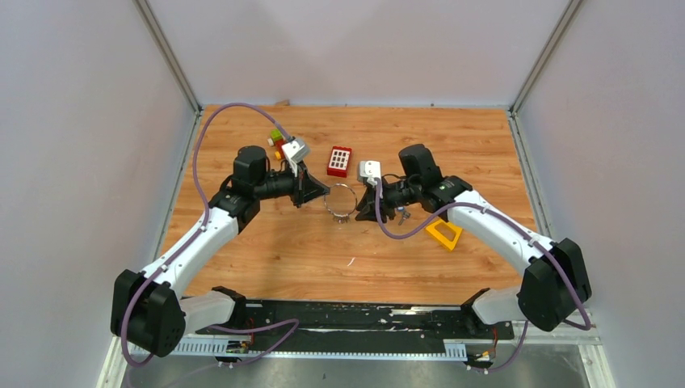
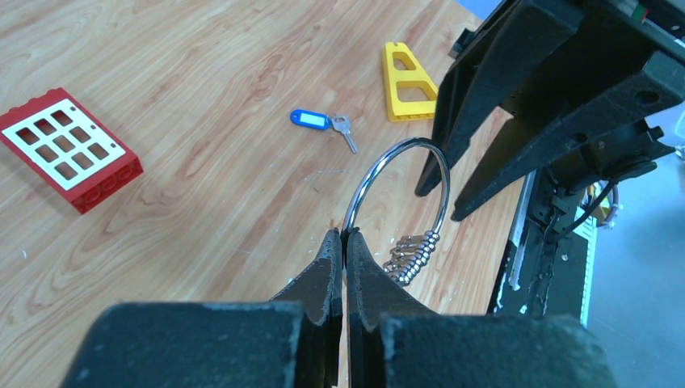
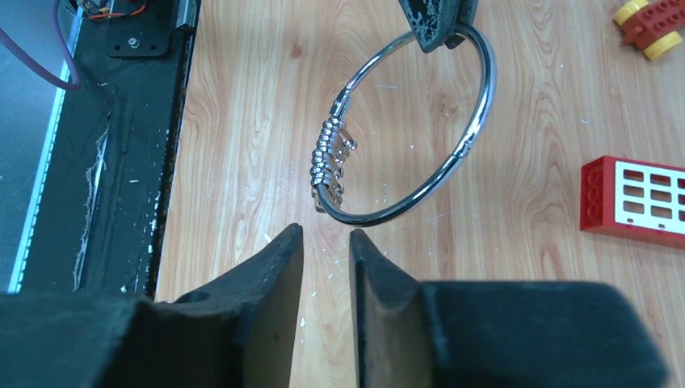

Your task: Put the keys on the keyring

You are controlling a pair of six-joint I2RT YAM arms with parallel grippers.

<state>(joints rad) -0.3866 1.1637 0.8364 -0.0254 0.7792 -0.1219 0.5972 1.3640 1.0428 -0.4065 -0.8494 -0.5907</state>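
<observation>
The keyring (image 2: 412, 141), a thin silver wire ring, is held upright high above the table between the two arms (image 1: 342, 202). My left gripper (image 2: 345, 234) is shut on its rim. A row of small silver hooks (image 2: 412, 255) hangs on the ring's lower side. My right gripper (image 3: 325, 230) faces the ring (image 3: 490, 81) from the other side. It is a little open, with only bare table between its fingers, just short of the wire. One silver key with a blue tag (image 2: 311, 120) lies flat on the table beyond the ring. No other keys show.
A red brick with a white grid (image 1: 340, 161) lies behind the ring. A yellow triangular block (image 1: 443, 234) sits under the right forearm, close to the tagged key. Small coloured bricks (image 1: 277, 141) lie at the back left. The black base rail (image 1: 355, 315) runs along the near edge.
</observation>
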